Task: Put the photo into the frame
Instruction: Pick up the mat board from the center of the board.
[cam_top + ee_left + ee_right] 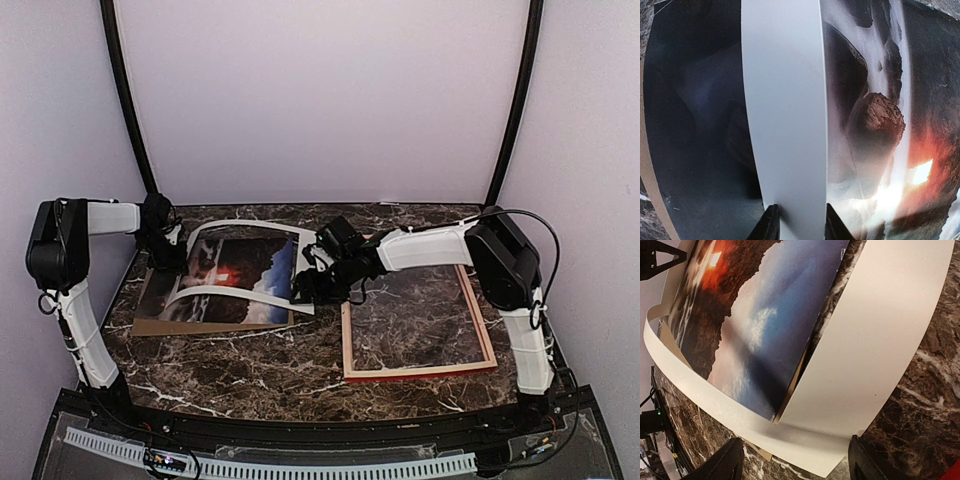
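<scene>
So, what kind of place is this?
Probably a robot test booth: plain pale walls enclose a marble-patterned table, with the left arm and right arm bolted at its near edge.

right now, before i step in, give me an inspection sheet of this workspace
surface: dark veined marble table
job's things: photo face up on a brown backing board; frame lies flat to its right, apart from it, nothing inside
clutter: white mat bowed up over the photo; nothing else seen
end effectors: left end effector has a mat strip between its fingers, grip unclear; right end effector open around the mat's corner
cables: black cable loops over the right arm
surroundings: pale walls, two black poles behind the table
</scene>
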`<move>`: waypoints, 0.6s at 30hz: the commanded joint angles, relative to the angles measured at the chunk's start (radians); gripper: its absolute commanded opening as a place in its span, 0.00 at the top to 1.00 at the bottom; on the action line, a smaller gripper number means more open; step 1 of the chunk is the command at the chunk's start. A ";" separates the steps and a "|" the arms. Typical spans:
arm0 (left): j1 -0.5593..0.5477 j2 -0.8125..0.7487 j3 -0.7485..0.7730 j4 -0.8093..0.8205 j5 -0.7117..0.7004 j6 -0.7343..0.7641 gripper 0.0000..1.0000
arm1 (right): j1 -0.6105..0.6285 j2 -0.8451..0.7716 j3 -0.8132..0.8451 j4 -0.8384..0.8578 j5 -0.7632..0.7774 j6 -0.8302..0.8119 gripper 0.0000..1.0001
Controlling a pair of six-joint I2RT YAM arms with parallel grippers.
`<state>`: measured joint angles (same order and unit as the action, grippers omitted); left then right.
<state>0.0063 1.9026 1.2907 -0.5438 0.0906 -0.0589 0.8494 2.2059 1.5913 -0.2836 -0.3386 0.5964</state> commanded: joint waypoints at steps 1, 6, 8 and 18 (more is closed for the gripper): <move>0.001 -0.033 0.000 -0.060 -0.027 0.012 0.74 | -0.009 -0.074 0.030 -0.053 0.022 -0.042 0.27; 0.001 -0.034 0.003 -0.064 -0.039 0.015 0.79 | -0.014 -0.097 0.031 -0.072 0.027 -0.059 0.27; 0.001 -0.035 0.005 -0.066 -0.042 0.017 0.81 | -0.018 -0.102 0.034 -0.084 0.031 -0.065 0.26; -0.045 -0.065 0.030 -0.096 -0.110 0.025 0.91 | -0.045 -0.174 0.039 -0.128 0.048 -0.096 0.26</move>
<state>-0.0204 1.8816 1.3033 -0.5720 0.0307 -0.0456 0.8253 2.1010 1.6039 -0.3981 -0.3107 0.5274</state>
